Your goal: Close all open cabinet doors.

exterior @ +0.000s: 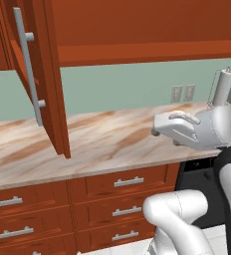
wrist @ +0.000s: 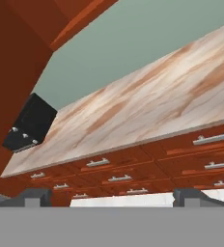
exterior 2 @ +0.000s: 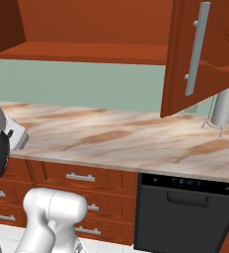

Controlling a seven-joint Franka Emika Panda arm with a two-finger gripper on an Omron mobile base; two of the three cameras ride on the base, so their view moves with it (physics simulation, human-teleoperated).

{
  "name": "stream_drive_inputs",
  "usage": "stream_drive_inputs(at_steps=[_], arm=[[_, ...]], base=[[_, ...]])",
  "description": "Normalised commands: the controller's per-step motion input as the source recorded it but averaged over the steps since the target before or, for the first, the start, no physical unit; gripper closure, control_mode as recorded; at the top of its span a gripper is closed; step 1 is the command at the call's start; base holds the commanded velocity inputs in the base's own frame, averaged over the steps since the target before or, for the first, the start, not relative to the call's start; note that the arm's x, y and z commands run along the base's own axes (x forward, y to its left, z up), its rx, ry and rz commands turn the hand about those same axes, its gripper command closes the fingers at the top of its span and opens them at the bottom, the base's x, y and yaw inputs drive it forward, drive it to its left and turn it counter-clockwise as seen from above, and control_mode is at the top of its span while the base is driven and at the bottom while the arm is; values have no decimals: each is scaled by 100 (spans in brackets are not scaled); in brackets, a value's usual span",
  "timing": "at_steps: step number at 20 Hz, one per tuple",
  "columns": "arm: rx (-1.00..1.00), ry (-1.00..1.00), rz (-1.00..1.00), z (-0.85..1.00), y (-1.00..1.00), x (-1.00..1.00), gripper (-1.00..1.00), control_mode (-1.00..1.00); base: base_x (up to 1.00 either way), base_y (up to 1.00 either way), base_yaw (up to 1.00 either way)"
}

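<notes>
**Arm held up in front of the counter, two wall-cabinet doors standing open**

The white arm (exterior: 222,149) rises from the floor, bends at its elbow and holds its hand up in front of the marble counter (exterior: 102,144), pointing left along it. The gripper (wrist: 112,195) shows as two dark tips set wide apart at the bottom of the hand view, nothing between them.

Above the counter the wall cabinet (exterior 2: 96,29) is open, its lower shelf bare. The left cabinet door (exterior: 38,74) swings out over the counter with its grey bar handle (exterior: 29,67) facing the room; the right cabinet door (exterior 2: 205,54) likewise stands out from the cabinet. A pale green wall (exterior: 117,89) carries two outlets (exterior: 182,93).

Below run wooden drawer fronts (exterior: 125,184) and a black dishwasher (exterior 2: 185,210). A paper-towel holder (exterior 2: 221,109) stands at the counter's right end, its top hidden behind the right door. A black box (wrist: 31,123) at the counter's far end in the hand view is too small to identify.
</notes>
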Motion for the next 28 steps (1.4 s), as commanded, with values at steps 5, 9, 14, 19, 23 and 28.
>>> stream_drive_inputs(at_steps=[5, 9, 14, 19, 23, 28], arm=[[13, 6, 0, 1, 19, -45, -100, -100], [16, 14, 0, 0, 18, -37, -100, -100], [14, 16, 5, 1, 21, -33, -100, -100], [16, 11, 7, 0, 25, -40, -100, -100], [14, 13, 3, 0, 8, -42, -100, -100], [9, 9, 2, 0, 14, -46, -100, -100]], base=[[0, 0, 0], [0, 0, 0], [0, 0, 0], [0, 0, 0], [0, 0, 0], [0, 0, 0]])
